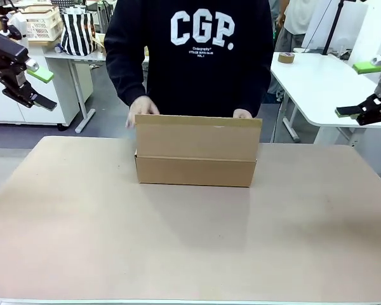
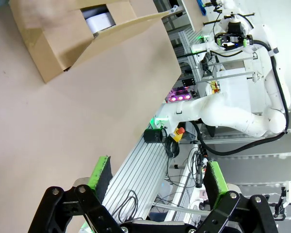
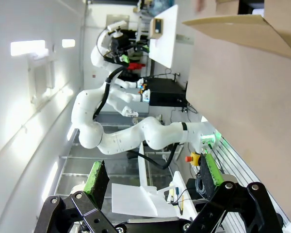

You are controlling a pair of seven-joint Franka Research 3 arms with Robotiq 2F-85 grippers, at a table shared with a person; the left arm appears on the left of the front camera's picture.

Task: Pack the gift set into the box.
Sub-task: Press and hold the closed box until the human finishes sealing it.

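The brown cardboard box (image 1: pixel 195 170) stands at the far middle of the table, its long front flap (image 1: pixel 197 136) raised upright. The person behind it has a hand (image 1: pixel 141 107) at each back corner of the box. In the left wrist view the box (image 2: pixel 53 46) is open and a white item (image 2: pixel 100 22) lies inside; I cannot tell whether it is the gift set. My left gripper (image 1: pixel 43 88) (image 2: pixel 157 177) hangs open and empty, high at the left. My right gripper (image 1: pixel 355 89) (image 3: pixel 153 174) hangs open and empty, high at the right, with the box flap (image 3: pixel 242 29) far off.
The tan table (image 1: pixel 190 241) spreads wide in front of the box. Behind it, a white table (image 1: pixel 317 82) carries a roll of tape (image 1: pixel 286 58), and another at the left holds a striped bag (image 1: pixel 77 30) and a basket (image 1: pixel 43 24).
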